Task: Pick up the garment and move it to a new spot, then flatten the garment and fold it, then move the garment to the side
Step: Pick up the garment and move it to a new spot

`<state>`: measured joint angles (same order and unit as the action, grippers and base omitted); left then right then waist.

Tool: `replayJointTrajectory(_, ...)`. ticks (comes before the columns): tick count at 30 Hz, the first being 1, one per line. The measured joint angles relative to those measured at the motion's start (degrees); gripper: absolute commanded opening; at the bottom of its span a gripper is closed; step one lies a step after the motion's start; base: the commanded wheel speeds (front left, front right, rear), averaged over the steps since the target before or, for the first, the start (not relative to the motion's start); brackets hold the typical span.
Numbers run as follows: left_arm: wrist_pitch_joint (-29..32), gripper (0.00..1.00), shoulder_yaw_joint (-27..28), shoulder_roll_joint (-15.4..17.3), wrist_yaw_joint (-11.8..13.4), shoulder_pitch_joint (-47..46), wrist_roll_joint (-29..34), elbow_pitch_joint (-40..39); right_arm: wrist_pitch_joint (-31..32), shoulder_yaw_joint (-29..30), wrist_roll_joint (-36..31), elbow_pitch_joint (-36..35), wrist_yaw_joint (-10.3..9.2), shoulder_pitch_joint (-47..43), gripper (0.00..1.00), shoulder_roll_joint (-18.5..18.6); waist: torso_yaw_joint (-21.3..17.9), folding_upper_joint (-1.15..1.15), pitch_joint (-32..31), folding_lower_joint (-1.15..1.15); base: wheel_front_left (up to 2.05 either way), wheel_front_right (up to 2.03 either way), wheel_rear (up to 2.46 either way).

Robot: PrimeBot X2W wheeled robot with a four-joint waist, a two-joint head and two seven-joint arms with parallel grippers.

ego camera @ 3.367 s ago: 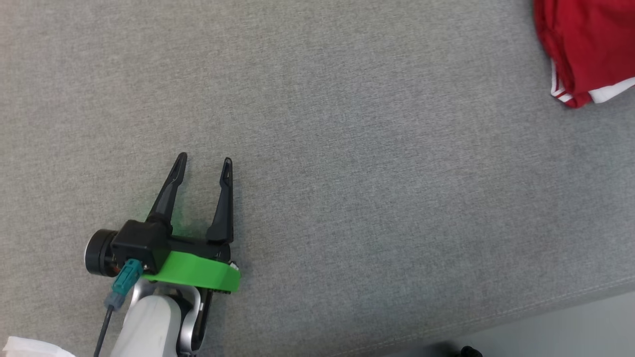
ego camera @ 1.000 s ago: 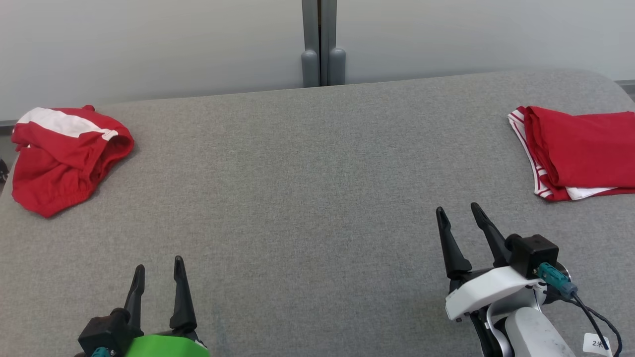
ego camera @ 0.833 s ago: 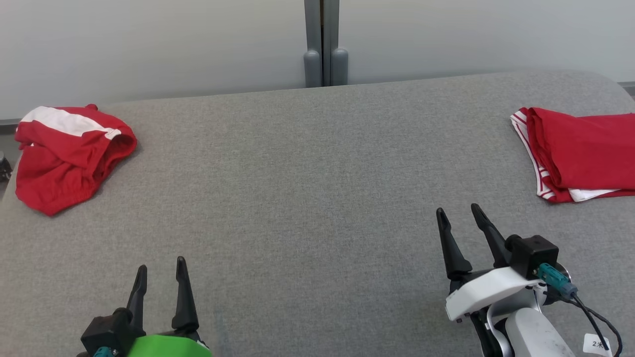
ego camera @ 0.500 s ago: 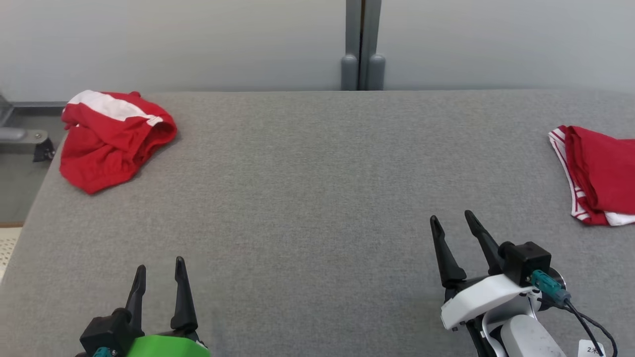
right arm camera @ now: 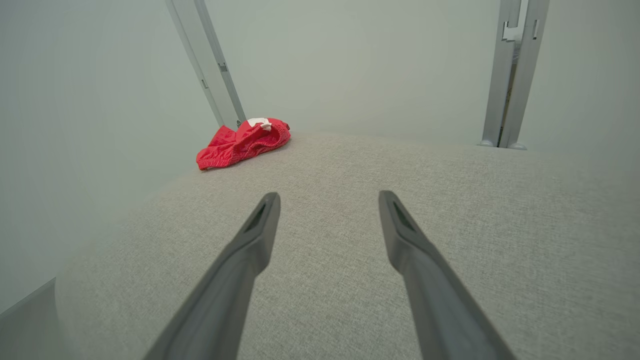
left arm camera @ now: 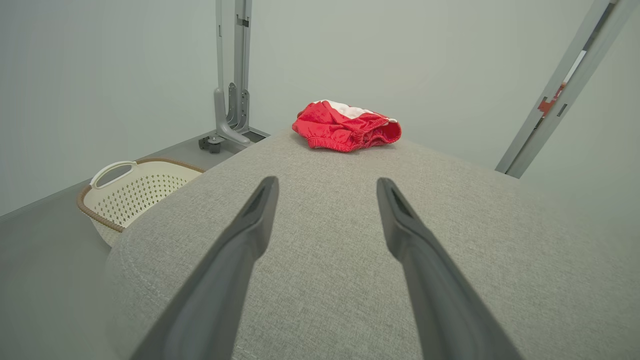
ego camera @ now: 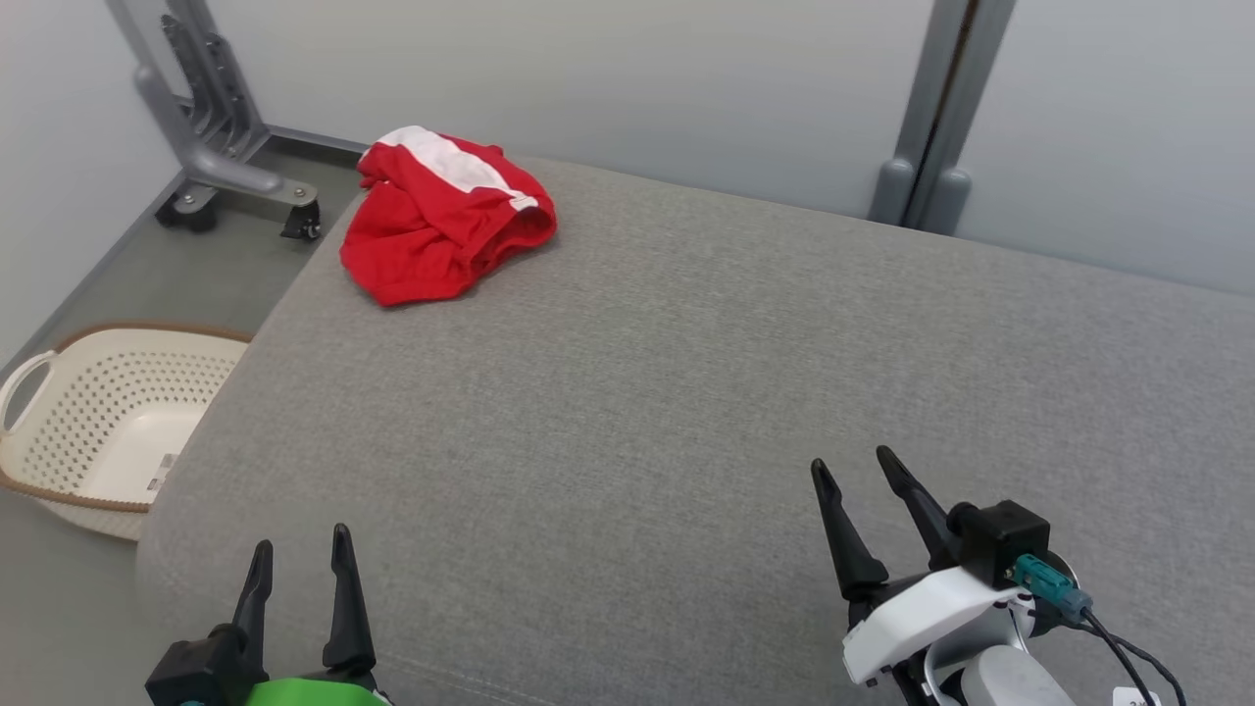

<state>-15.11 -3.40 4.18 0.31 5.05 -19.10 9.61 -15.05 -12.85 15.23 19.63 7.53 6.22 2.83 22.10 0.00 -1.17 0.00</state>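
Ahead, grey surface [ego camera: 686, 392], pale wall [ego camera: 637, 88], garment [ego camera: 441, 221].

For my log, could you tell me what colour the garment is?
The garment is red with a white band; head view shows it best.
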Motion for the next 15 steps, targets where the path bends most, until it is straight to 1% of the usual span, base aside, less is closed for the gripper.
replayJointTrajectory(7,0.0,1.00,1.0,0.2,0.2,0.5,-0.5,-0.4,0.0,-2.3,0.4,0.5,0.00,1.1,1.00,0.0,5.7,0.00,-0.5,0.00,0.00,0.00,0.00)
replayJointTrajectory(10,0.0,1.00,1.0,0.1,0.6,0.7,-0.9,-0.9,0.0,-2.5,0.2,0.5,0.00,1.5,1.00,-0.1,6.9,0.00,-0.2,0.00,0.00,0.00,0.00)
replayJointTrajectory(15,0.0,1.00,0.2,-0.2,0.7,0.8,-1.1,-1.1,0.0,-1.4,-1.3,0.7,0.00,2.3,1.00,-0.1,7.5,0.00,1.6,0.00,0.00,0.00,0.00)
